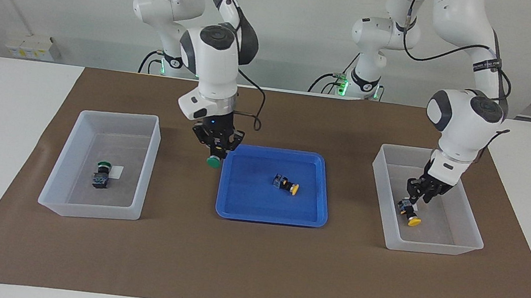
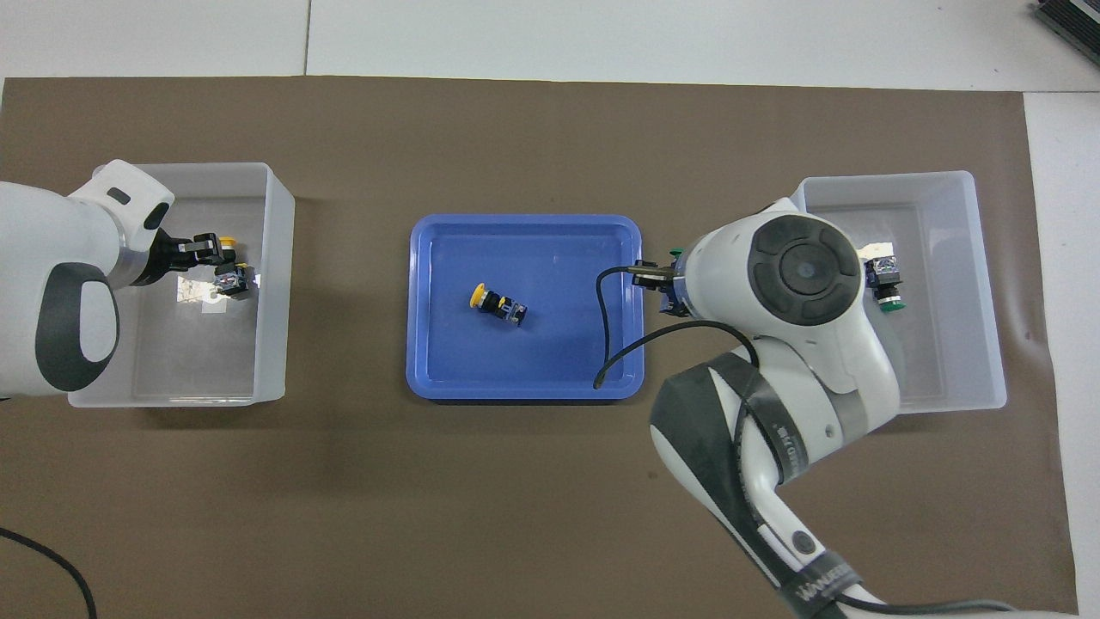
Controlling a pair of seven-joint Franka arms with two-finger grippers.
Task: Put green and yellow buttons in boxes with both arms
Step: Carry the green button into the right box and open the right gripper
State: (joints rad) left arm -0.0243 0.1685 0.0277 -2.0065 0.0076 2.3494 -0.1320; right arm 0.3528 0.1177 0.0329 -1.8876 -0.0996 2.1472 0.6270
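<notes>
Right hand [image 1: 215, 152] hangs raised, fingers clamped together; left hand [image 1: 422, 192] points down low, wrist bent.

A robotics lab: two white jointed robot arms [image 1: 211, 56] bolted at a plain white table [image 1: 4, 86] covered by a brown paper mat [image 1: 232, 256], bare white wall behind.

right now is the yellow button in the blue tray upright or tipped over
Tipped over. The yellow button lies on its side on the blue tray floor, its cap pointing sideways rather than up.
</notes>
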